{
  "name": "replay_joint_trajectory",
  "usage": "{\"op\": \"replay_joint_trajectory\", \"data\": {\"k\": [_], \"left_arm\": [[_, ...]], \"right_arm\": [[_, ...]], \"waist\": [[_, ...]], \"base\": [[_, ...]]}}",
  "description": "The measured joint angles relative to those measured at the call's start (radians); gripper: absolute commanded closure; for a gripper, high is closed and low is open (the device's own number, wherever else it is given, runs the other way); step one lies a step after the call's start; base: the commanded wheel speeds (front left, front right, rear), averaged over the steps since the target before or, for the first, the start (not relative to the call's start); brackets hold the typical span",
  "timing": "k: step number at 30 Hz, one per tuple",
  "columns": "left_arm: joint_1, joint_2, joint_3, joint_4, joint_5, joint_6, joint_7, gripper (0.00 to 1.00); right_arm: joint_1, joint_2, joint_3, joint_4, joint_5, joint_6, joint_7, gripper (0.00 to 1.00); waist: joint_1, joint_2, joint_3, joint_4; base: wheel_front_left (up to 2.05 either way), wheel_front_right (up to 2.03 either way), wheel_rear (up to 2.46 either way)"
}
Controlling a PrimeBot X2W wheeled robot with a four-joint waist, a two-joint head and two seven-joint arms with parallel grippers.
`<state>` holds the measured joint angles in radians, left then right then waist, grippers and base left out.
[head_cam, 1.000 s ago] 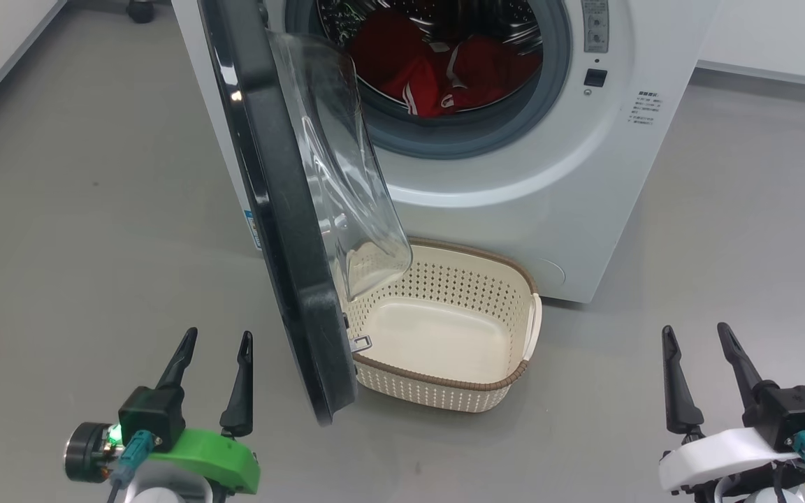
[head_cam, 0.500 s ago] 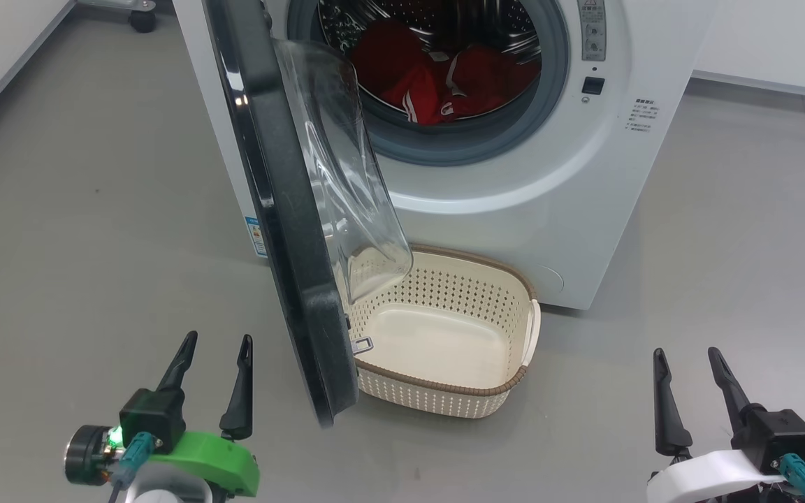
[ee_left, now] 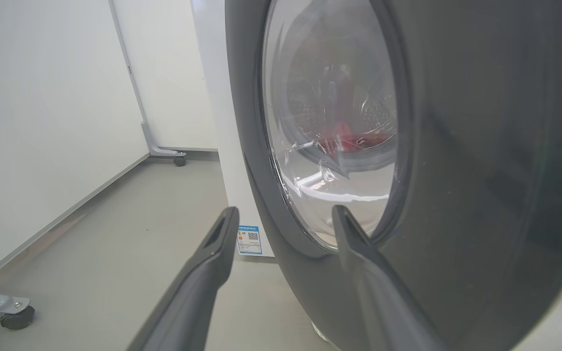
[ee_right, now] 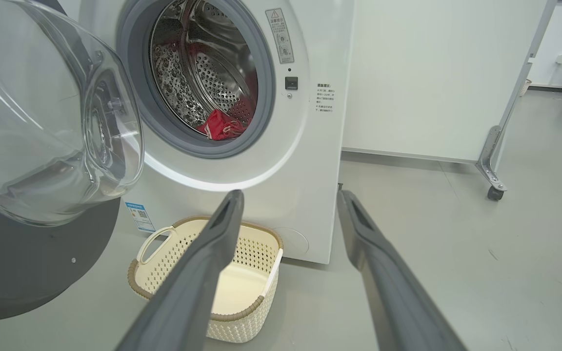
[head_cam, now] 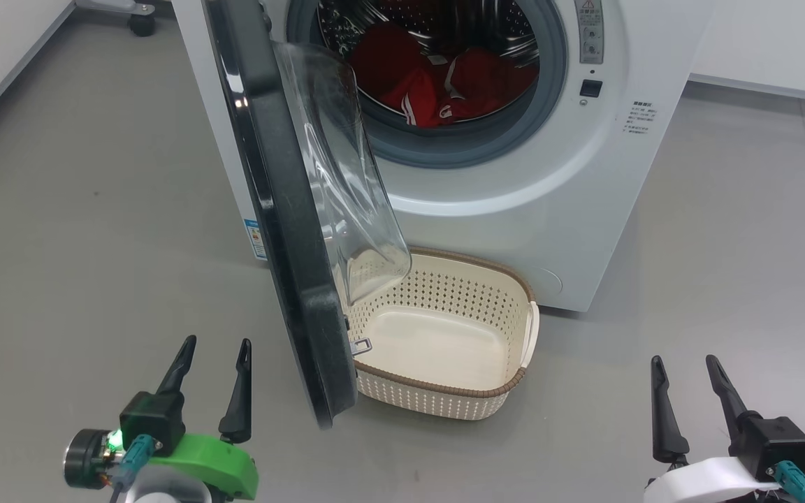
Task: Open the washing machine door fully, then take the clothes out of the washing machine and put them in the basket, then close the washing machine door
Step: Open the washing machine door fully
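at lower right, right claw (head_cam: 683,362) barely moved; door (head_cam: 284,230) unmoved.

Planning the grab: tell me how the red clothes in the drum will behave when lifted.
The clothes lie crumpled in soft folds, so they will probably hang floppy from a pinch. The pieces overlap, so lifting one may drag another along. The fabric looks thin, so likely light; dampness cannot be judged.

Bright even light, soft shadows, glare on the washing machine door (head_cam: 291,223), wrist-view edges curved
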<state>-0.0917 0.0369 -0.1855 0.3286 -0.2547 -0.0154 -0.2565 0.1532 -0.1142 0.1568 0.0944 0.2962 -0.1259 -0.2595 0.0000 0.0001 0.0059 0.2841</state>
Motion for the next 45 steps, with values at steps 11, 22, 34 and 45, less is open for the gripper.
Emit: {"op": "replay_joint_trajectory", "data": {"k": [11,22,34,45], "left_arm": [[0.000,0.000,0.000,0.005,0.001,0.000,0.000,1.00],[-0.003,0.000,0.011,-0.024,0.008,0.001,0.000,1.00],[-0.112,0.000,0.049,-0.307,0.072,0.038,0.000,1.00],[-0.148,0.001,-0.171,-0.465,0.056,-0.040,-0.001,1.00]], "right_arm": [[0.000,0.005,-0.005,0.001,-0.017,0.001,0.000,0.00],[0.011,0.013,-0.015,0.012,-0.025,0.004,0.000,0.00],[0.011,0.018,-0.027,0.014,-0.036,0.011,0.000,0.00],[0.011,0.022,-0.019,0.027,-0.054,0.028,0.000,0.00]], "waist": [[0.0000,0.0000,0.000,0.004],[0.0000,0.0000,0.000,0.012],[0.0000,0.0000,0.001,0.025],[0.0000,0.0000,-0.001,0.025]], "base": [[0.00,0.00,0.00],[0.00,0.00,0.00],[0.00,0.00,0.00],[0.00,0.00,0.00]]}}
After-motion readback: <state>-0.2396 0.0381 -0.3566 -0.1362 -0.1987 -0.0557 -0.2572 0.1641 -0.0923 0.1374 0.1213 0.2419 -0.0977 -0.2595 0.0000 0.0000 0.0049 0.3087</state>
